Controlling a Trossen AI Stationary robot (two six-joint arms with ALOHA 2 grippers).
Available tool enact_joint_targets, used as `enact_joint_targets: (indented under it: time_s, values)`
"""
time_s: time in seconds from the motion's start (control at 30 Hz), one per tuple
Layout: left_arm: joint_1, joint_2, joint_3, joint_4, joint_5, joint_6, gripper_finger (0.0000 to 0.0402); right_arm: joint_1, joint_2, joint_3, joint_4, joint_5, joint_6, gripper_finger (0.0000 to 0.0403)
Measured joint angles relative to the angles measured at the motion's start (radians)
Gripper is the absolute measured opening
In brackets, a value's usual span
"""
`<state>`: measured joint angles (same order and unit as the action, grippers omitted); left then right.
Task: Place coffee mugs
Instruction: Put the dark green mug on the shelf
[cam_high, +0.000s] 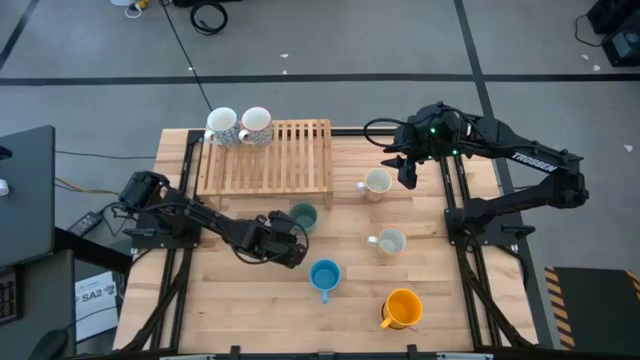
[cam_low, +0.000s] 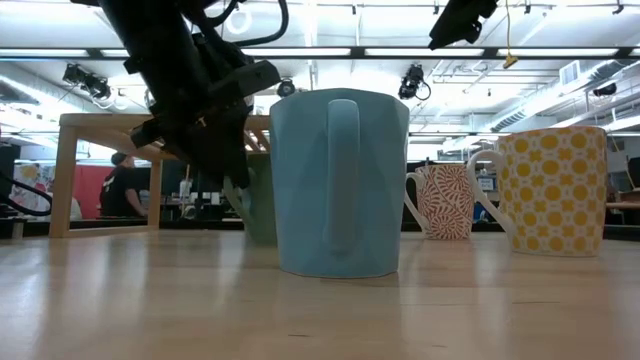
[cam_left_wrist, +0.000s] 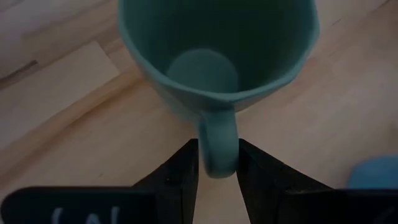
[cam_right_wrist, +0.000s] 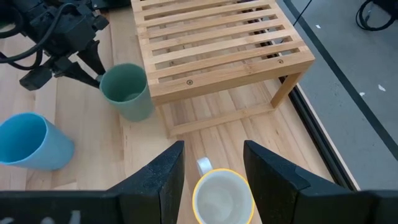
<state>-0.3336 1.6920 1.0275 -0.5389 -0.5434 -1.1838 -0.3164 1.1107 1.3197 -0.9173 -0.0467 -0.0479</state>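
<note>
The green mug (cam_high: 303, 215) (cam_left_wrist: 211, 56) stands on the table just in front of the wooden rack (cam_high: 266, 157). My left gripper (cam_high: 291, 230) (cam_left_wrist: 217, 158) is at its near-left side, part open around its handle. My right gripper (cam_high: 408, 172) (cam_right_wrist: 211, 165) hovers open above a cream mug (cam_high: 377, 182) (cam_right_wrist: 222, 198) and touches nothing. Two white patterned mugs (cam_high: 238, 125) stand on the rack's far left corner. Another cream mug (cam_high: 390, 241), a blue mug (cam_high: 324, 274) (cam_low: 338, 180) and an orange mug (cam_high: 402, 308) stand on the table. My left gripper has the green mug's handle (cam_left_wrist: 217, 140) between its two part-open fingers (cam_left_wrist: 185, 171), one on each side of the loop. They come slanting down from the table's near-left. The mug sits upright with its base on the table (cam_right_wrist: 134, 112).
The slatted rack fills the table's far left part, most of its top bare. The blue mug stands just near-right of my left gripper. The table's black frame rails (cam_high: 455, 190) run under my right arm. A dark monitor (cam_high: 25, 190) sits off the left edge.
</note>
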Motion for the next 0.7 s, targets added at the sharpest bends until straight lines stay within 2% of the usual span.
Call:
enact_joint_targets:
  time_s: [0.17,0.43,0.7]
  values:
    - [0.001,0.0,0.0,-0.018,0.01,0.003,0.0106,0.0,0.0,0.0,0.0,0.0,0.0,0.017]
    - [0.001,0.0,0.0,-0.021,0.016,0.003,0.0059,0.0,0.0,0.0,0.0,0.0,0.0,0.017]
    - [0.001,0.0,0.0,-0.021,0.017,0.002,0.0068,0.0,0.0,0.0,0.0,0.0,0.0,0.017]
